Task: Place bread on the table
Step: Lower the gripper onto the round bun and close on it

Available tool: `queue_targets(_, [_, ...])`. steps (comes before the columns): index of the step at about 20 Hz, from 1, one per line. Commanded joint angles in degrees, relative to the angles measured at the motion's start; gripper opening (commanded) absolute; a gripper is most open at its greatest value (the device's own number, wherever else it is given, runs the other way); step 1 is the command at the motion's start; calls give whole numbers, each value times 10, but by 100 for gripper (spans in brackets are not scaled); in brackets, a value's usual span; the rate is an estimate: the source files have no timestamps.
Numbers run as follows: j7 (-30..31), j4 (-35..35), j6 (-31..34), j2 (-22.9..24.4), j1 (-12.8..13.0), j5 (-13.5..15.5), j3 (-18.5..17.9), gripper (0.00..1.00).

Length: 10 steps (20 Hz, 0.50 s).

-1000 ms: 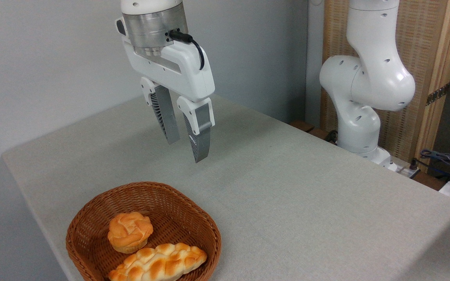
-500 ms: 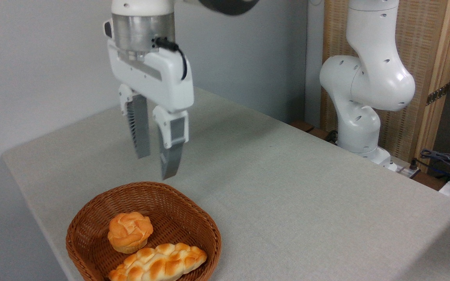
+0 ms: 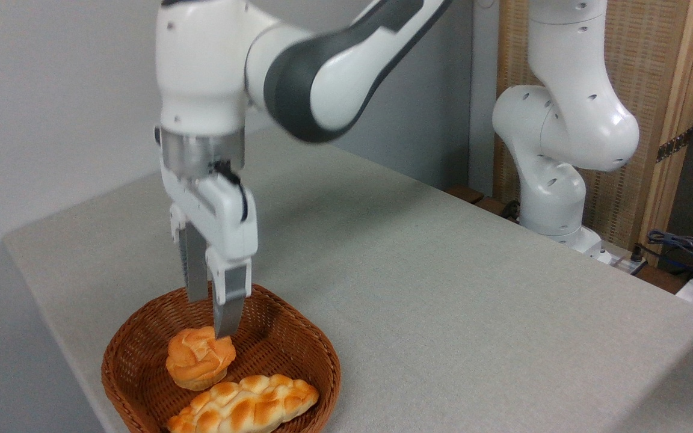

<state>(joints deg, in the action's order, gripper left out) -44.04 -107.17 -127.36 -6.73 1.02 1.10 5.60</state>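
I have the gripper point(image 3: 211, 316) poised over the basket point(image 3: 298, 343), fingers apart and empty — one tip just at the bread point(image 3: 198, 359), which sits beside the braided loaf. Nothing grasped yet; lift and placement on the table point(image 3: 455, 288) remain.

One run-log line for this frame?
phase: reach | hand: open, above bread | bread: in basket, beside braided loaf | table: no bread
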Motion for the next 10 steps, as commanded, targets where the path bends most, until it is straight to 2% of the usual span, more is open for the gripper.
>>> queue_targets(1, [-8,2,-74,-42,-1,-13,13,100])
queue_targets(4, [-12,2,-101,-55,-1,-31,13,100])
queue_targets(7, [-12,1,-103,-64,-1,-92,13,100])
queue_targets(9, [-12,1,-104,-65,-1,-108,13,100])
queue_targets(10, [-13,1,-104,-65,-1,-114,13,95])
